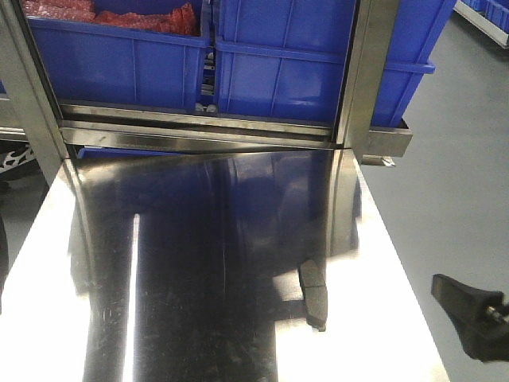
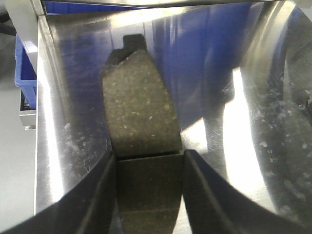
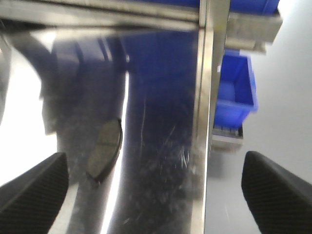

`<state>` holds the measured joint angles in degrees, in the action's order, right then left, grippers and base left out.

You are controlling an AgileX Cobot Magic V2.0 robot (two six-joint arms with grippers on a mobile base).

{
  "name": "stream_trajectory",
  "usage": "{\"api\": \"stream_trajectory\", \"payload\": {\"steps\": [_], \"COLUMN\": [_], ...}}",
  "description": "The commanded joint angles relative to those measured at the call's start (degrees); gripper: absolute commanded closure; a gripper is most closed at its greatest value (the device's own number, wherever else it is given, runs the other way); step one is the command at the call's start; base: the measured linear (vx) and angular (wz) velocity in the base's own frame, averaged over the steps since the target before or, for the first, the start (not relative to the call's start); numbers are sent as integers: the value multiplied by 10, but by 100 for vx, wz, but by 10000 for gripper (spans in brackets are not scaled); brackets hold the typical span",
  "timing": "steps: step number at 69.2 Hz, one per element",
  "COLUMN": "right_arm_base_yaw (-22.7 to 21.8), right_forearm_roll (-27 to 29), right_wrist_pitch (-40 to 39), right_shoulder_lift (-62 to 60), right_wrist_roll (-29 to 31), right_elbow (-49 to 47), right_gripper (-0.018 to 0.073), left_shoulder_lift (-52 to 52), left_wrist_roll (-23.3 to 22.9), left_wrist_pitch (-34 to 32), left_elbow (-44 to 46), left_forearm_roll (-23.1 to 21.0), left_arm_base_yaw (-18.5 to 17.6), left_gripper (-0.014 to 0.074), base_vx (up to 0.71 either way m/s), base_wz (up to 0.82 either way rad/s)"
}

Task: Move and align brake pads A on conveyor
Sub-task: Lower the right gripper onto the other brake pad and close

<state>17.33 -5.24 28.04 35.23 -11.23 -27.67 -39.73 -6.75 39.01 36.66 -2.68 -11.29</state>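
One brake pad (image 2: 141,112) clamped in left gripper (image 2: 148,156); right gripper (image 3: 153,161) spread wide, empty. Carry level, grip firm; spare pad (image 1: 312,296) lies near tabletop (image 1: 378,263) right edge.

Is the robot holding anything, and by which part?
Left fingers pinch a brake pad by its near end's side edges; right fingers hold nothing.

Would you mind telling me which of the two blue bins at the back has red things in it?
The left bin, with red contents showing at its top; the right bin shows none.
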Motion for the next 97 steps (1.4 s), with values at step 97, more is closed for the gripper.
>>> {"api": "stream_trajectory", "payload": {"steps": [97], "right_arm_base_yaw": [101], "right_forearm_roll": [15], "right_wrist_pitch": [162], "right_shoulder_lift": [715], "right_wrist_roll": [-82], "right_elbow": [-432], "right_gripper": [-21], "left_shoulder_lift": [4], "left_wrist_roll": [0], "left_wrist_pitch": [-47], "left_elbow": [17], "left_forearm_roll": [-1], "left_arm_base_yaw": [-2], "left_gripper": [458], "base_vx": [0], "base_wz": [0]}}
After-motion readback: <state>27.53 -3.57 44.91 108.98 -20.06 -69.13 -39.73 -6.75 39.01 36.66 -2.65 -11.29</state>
